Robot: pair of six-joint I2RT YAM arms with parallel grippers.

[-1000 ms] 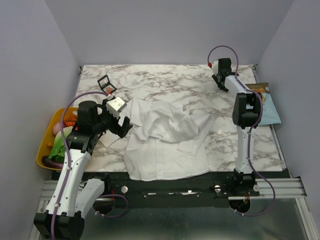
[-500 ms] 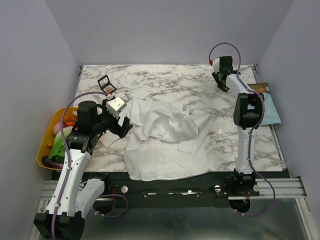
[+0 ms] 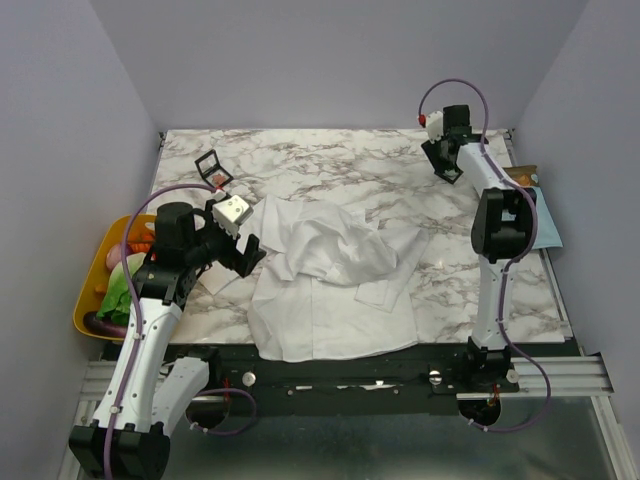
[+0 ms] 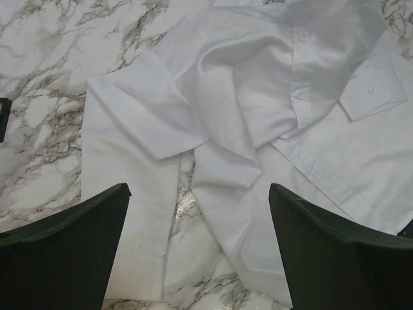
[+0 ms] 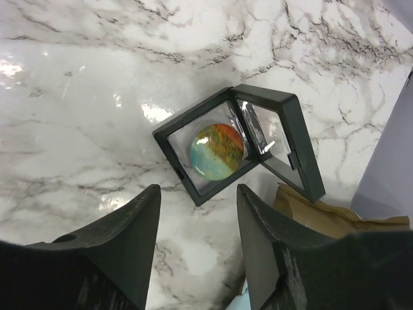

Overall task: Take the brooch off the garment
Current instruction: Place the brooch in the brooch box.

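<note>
The brooch [image 5: 217, 152], round, green and orange-red, lies in an open black display case [image 5: 303, 155] on the marble at the far right of the table. My right gripper [image 5: 197, 200] hangs open and empty just above it; in the top view it [image 3: 447, 165] hides the case. The garment [image 3: 330, 290], a crumpled white shirt, lies at the near middle of the table. My left gripper [image 3: 245, 250] is open and empty over the shirt's left sleeve [image 4: 139, 129], with bare marble between the folds under the jaws. No brooch shows on the shirt.
A second small black case [image 3: 213, 167] stands open at the far left. A yellow tray [image 3: 95, 290] of toy food sits off the table's left edge. A brown paper item [image 5: 310, 210] and a pale blue packet [image 3: 545, 215] lie by the right edge.
The right gripper has shifted slightly right and towards the back wall. The left arm and the shirt have not moved.
</note>
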